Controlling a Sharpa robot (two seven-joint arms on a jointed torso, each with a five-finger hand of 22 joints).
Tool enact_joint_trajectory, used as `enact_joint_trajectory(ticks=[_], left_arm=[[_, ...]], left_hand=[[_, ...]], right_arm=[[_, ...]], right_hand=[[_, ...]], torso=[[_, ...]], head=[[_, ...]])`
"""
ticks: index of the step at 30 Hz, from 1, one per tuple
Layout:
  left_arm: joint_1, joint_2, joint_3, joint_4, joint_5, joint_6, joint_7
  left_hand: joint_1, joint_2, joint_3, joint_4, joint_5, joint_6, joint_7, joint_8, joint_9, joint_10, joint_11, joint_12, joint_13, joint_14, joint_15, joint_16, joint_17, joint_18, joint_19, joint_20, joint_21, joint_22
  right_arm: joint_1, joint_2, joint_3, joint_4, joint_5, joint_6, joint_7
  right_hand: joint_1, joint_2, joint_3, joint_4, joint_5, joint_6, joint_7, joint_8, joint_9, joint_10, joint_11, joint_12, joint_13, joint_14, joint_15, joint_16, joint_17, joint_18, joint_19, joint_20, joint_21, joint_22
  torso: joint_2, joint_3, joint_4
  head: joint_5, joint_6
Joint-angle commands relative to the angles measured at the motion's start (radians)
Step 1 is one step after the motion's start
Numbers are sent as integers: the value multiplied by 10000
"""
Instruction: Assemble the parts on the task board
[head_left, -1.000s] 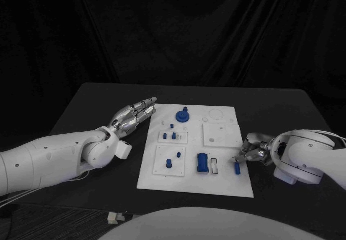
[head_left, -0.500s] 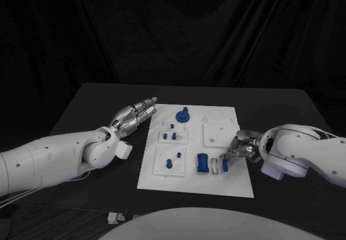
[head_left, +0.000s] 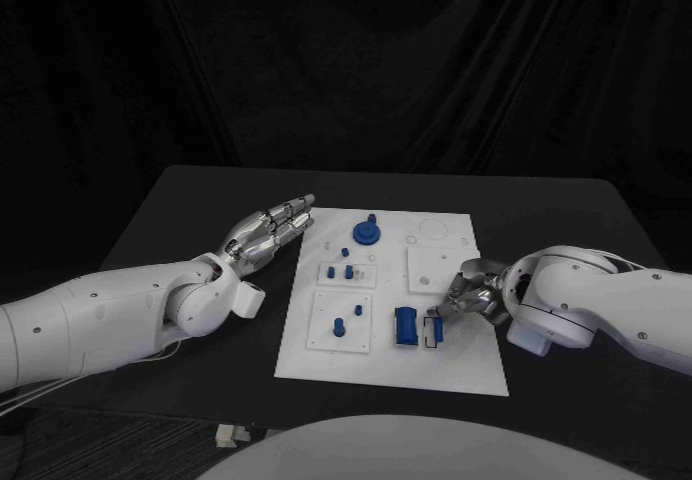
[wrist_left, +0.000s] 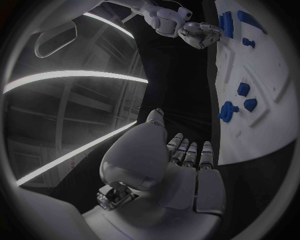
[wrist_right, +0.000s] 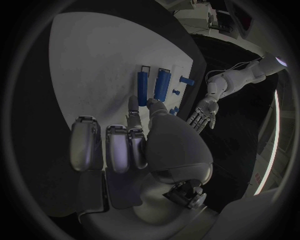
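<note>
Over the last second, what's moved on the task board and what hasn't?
The right hand has carried a slim blue part leftward across the task board, from near the board's right edge to right beside the larger blue block. It still seems to touch the part with a fingertip. The left hand stays flat and open at the board's left edge; the other blue parts haven't shifted.

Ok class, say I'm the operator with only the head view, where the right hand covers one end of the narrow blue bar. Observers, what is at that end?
Observer: In the right wrist view, one fingertip of the right hand sits at the end of the narrow blue bar.
Operator: Is the bar gripped?
Observer: It seems so. The other fingers stop short of it.
Operator: And the left hand?
Observer: That view faces the left hand: palm bare, fingers spread.
</note>
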Motion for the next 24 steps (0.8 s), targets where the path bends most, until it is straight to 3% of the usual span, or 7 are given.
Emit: enact_joint_trajectory(ticks=[1,13,24], left_arm=[[-12,15,9,16,41,123,554],[-13,15,9,12,41,138,545],[-15,18,9,5,41,151,533]], left_hand=[[102,10,40,0,45,32,72,37,12,3,92,38,15,-4,81,-36,-11,-62,-1,82,-47,2],[111,8,43,-5,49,28,79,36,12,3,98,39,13,-4,90,-36,-11,-68,-1,85,-48,2],[123,6,46,-12,56,22,86,34,11,1,106,43,12,-4,102,-36,-11,-75,-1,90,-47,2]], right_arm=[[-56,61,0,-78,102,13,-53],[-151,197,0,-199,95,373,-117],[-227,243,-1,-206,48,534,-153]], right_hand=[[-111,23,51,19,-67,20,-19,59,-3,1059,-37,35,2631,656,-46,-45,454,87,80,41,-52,1888],[-229,16,81,35,-359,-50,-2,74,-21,1059,-24,35,2631,649,-39,-59,420,93,72,43,-89,1879],[-511,7,52,123,-1122,-89,21,153,-42,1059,-1,35,2631,642,-17,-78,375,100,67,63,-135,1869]], torso=[[-1,-1,-4],[1,1,-6],[-4,-2,-7]], head=[[9,0],[16,0],[6,0]])
